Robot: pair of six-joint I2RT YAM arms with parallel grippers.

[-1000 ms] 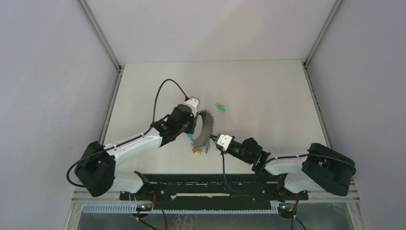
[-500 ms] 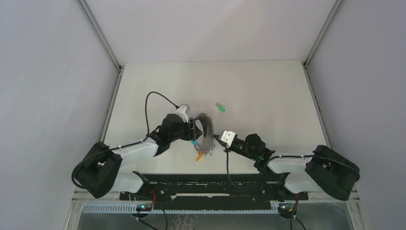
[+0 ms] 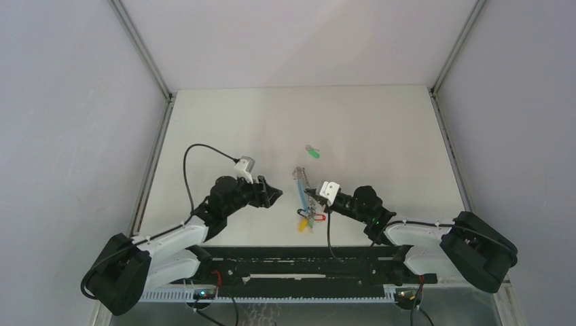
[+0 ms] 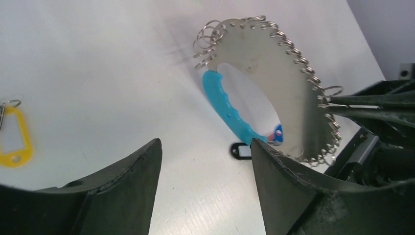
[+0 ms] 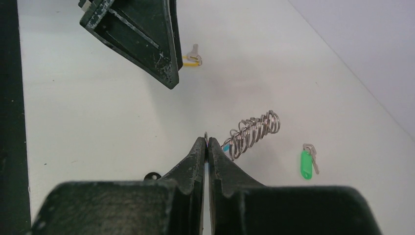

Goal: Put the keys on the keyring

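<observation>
- A white worktop [image 3: 380, 136] is sitting between plain grey walls. In the top view the left fingers [image 3: 269, 193] are standing spread and empty, pointing at the keyring [image 3: 301, 191]. It is showing edge-on between them and the right fingers [image 3: 312, 197].
- Here the green key [image 3: 312, 153] is lying flat beyond the right fingers, well apart from the keyring. Red and yellow tags [image 3: 303, 227] are showing at the keyring's near end.
- In the left wrist view nothing is sitting between the spread left fingers. Ahead of them the keyring is standing tilted, with its blue grip facing them and small rings lining its metal edge.
- The right fingers are coming in from the side and pinching one of those edge rings. The yellow key [image 4: 14, 139] is lying on the worktop just outside the left fingers, apart from everything else.
- In the right wrist view the right fingers are pressed together on that single thin ring at their very tips. The green key is lying off to their outer side, and the yellow key is lying beyond the left fingers.
- Neither key is looking threaded yet.
- One risk is that the whole keyring is hanging from one small ring, so a nudge could make it swing or slip out.
- Both keys are lying flat, so the left fingers may skid one away instead of lifting it.
- A key blade that is meeting a ring off-line could push the keyring aside.
</observation>
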